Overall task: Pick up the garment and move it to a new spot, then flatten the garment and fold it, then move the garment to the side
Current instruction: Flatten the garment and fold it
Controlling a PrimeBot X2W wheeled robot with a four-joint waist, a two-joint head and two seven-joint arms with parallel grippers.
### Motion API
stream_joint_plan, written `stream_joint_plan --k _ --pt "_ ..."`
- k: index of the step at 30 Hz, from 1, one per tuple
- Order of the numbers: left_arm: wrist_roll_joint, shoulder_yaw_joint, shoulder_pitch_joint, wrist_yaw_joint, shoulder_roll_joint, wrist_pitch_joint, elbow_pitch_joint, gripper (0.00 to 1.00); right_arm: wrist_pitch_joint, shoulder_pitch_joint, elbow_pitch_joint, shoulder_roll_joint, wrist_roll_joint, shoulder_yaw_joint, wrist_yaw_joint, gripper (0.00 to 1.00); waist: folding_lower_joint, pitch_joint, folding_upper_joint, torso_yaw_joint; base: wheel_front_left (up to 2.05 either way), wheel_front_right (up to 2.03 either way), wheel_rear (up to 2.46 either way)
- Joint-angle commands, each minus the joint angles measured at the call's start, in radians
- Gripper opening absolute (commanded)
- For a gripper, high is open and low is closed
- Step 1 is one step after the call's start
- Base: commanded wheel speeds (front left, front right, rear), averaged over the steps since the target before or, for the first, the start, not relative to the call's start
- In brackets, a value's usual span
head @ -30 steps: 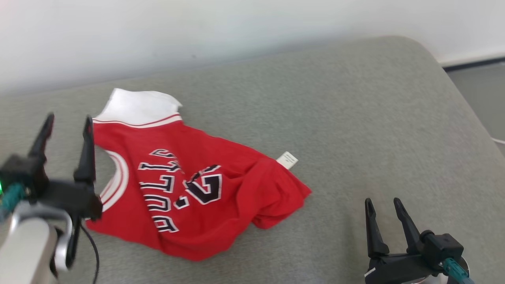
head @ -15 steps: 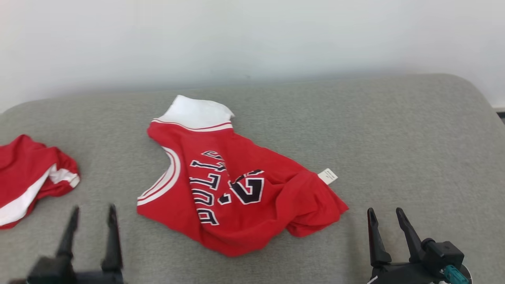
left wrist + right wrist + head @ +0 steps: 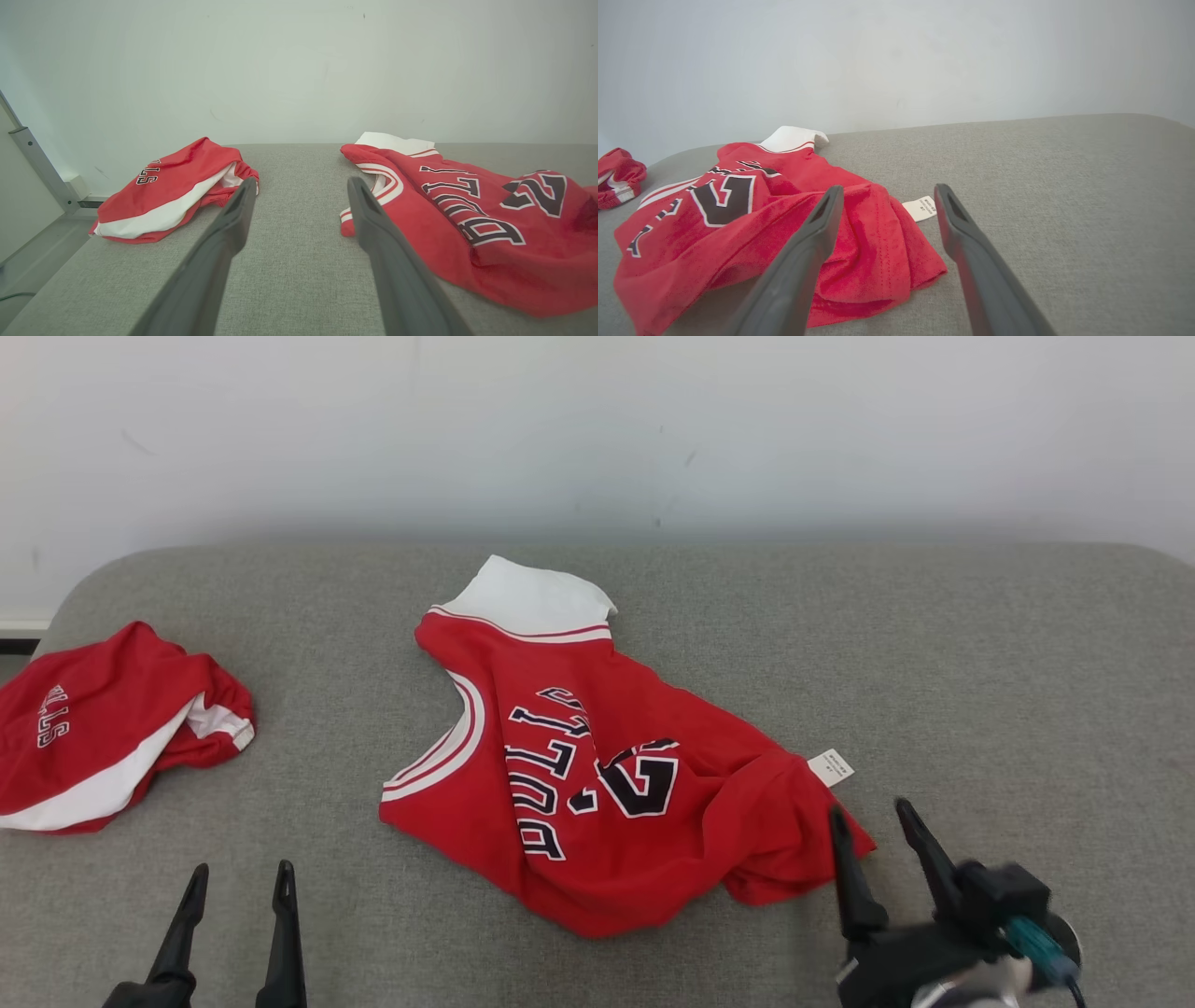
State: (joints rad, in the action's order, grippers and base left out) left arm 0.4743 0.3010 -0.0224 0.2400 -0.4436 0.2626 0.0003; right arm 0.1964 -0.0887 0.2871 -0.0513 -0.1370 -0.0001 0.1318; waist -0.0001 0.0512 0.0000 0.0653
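A red sleeveless jersey, the garment (image 3: 597, 775), lies rumpled at the middle of a grey cushioned surface (image 3: 980, 691). It has black lettering, white trim and a white label (image 3: 831, 767) at its right hem. My right gripper (image 3: 870, 810) is open, its fingertips just over the bunched right hem. In the right wrist view the garment (image 3: 752, 210) lies left of and under the open right gripper (image 3: 888, 189). My left gripper (image 3: 241, 873) is open at the bottom left, apart from the cloth. In the left wrist view the garment (image 3: 467, 219) is to the right of the open left gripper (image 3: 301, 182).
A second red and white garment (image 3: 103, 728) lies bunched at the surface's far left edge, also seen as a red bundle (image 3: 173, 191) in the left wrist view. A white wall (image 3: 597, 429) runs behind. The surface's rounded corners drop off at both ends.
The head camera has swung left and tilted, bringing the second red garment into view. My left gripper has dropped to the bottom edge. My right gripper has moved up to the jersey's right hem.
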Motion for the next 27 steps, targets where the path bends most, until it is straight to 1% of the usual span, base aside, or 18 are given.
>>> stream_joint_plan --k 1,6,11,16,19,20,21,24,27 --pt "-0.012 -0.003 0.005 -0.002 0.009 0.003 -0.004 1.00 -0.014 -0.028 0.001 0.001 0.013 0.013 -0.002 1.00 0.0001 0.008 0.0000 0.005 0.00 0.00 0.00" --pt "-0.023 -0.001 0.030 -0.019 0.030 0.003 0.010 1.00 -0.108 -0.145 0.057 -0.031 0.006 0.055 -0.002 1.00 0.0001 0.026 0.0000 0.021 0.00 0.00 0.00" --pt "-0.034 0.000 0.054 -0.046 0.054 0.003 0.035 1.00 -0.210 -0.241 0.172 -0.068 -0.024 0.079 -0.002 1.00 0.0001 0.042 0.0000 0.048 0.00 0.00 0.00" --pt "-0.046 -0.003 0.071 -0.068 0.080 0.003 0.063 1.00 -0.268 -0.299 0.296 -0.088 -0.067 0.087 -0.002 1.00 0.0001 0.047 0.0000 0.072 0.00 0.00 0.00" --pt "-0.053 -0.006 0.074 -0.080 0.092 0.003 0.074 1.00 -0.285 -0.321 0.355 -0.082 -0.107 0.102 -0.002 1.00 0.0001 0.046 0.0000 0.081 0.00 0.00 0.00" --pt "-0.055 -0.009 0.074 -0.080 0.095 0.003 0.078 1.00 -0.293 -0.323 0.374 -0.084 -0.119 0.112 -0.002 0.47 0.0001 0.045 0.0000 0.083 0.00 0.00 0.00" --pt "-0.057 -0.012 0.074 -0.086 0.098 0.003 0.082 1.00 -0.290 -0.327 0.386 -0.090 -0.129 0.119 -0.002 0.00 0.0001 0.044 0.0000 0.084 0.00 0.00 0.00" --pt "-0.063 -0.020 0.070 -0.093 0.107 0.003 0.092 1.00 -0.270 -0.340 0.418 -0.100 -0.152 0.134 -0.002 0.00 0.0001 0.038 0.0000 0.083 0.00 0.00 0.00" --pt "-0.066 -0.028 0.062 -0.100 0.114 0.003 0.102 1.00 -0.213 -0.356 0.429 -0.112 -0.158 0.146 -0.002 0.00 0.0001 0.027 0.0000 0.076 0.00 0.00 0.00"
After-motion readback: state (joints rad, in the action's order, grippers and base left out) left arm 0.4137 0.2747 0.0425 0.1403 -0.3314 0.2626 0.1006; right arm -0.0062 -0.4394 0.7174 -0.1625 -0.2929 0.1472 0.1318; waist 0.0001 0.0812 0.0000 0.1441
